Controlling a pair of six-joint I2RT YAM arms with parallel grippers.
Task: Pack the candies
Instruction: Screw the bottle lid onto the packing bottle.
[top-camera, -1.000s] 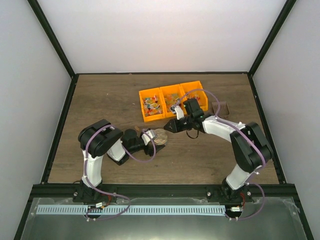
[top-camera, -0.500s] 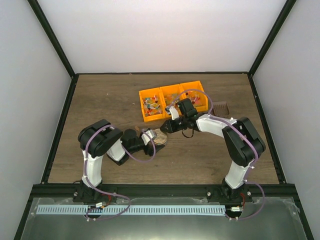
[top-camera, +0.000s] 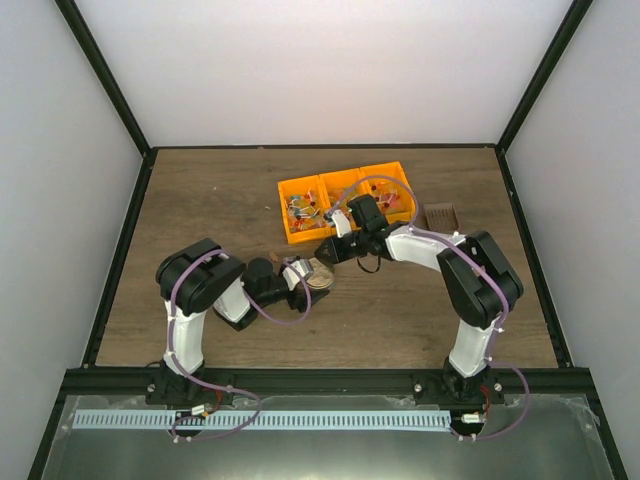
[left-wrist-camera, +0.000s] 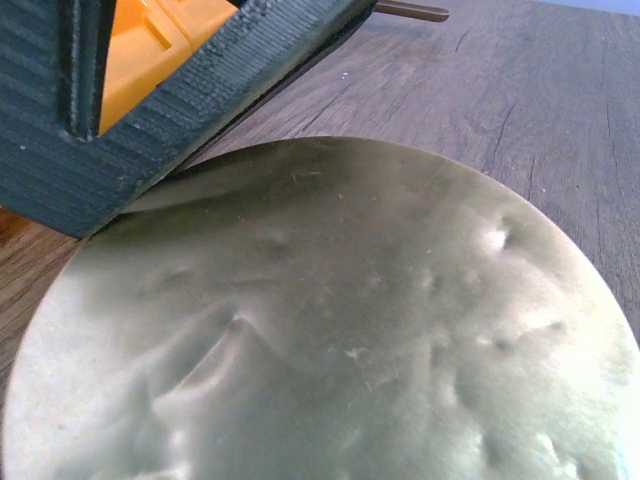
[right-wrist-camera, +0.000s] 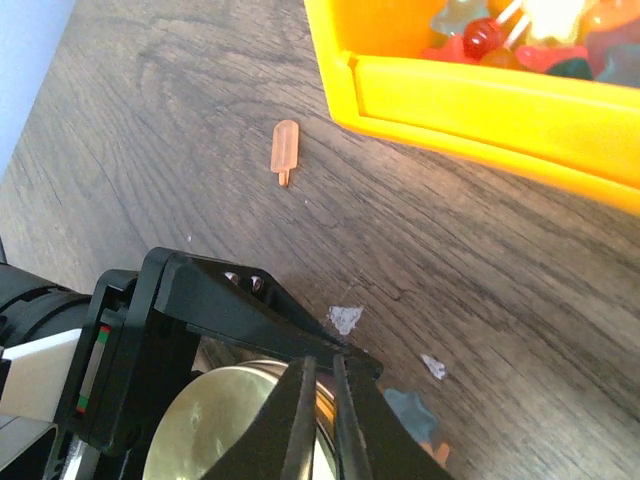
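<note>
**Lid held out, right fingers over its rim**

Left gripper (top-camera: 310, 274): jaws spread wide to either side of the round lid (left-wrist-camera: 330, 320) and gripping it by the edges. It holds the lid flat, face up, just off the near side of the orange bin (right-wrist-camera: 480, 90). My reading is that it is offered as a steady target close to the stock, which keeps the other arm's reach short.

Right gripper (right-wrist-camera: 325, 400): fingers drawn almost together, with only a thin slit between them. It is poised at the lid's far rim, next to the left gripper's dark finger. Nothing shows in the slit, and I cannot tell whether a sweet is pinched there.

Containers: the bin has three compartments in a row. Each shows a loose mix of candies (right-wrist-camera: 480, 35) in red, orange and pale colours. The middle compartment is partly hidden by the right arm in the top view. The face of the lid looks bare.

Strays on the table (right-wrist-camera: 150, 120):
- A pink lolly-shaped sweet (right-wrist-camera: 285, 152) lies just outside the bin's corner.
- A grey-blue star-shaped sweet (right-wrist-camera: 408, 408) lies beside the right fingers.

The brown scoop (top-camera: 441, 215) sits to the right of the bin, with no gripper on it.
</note>
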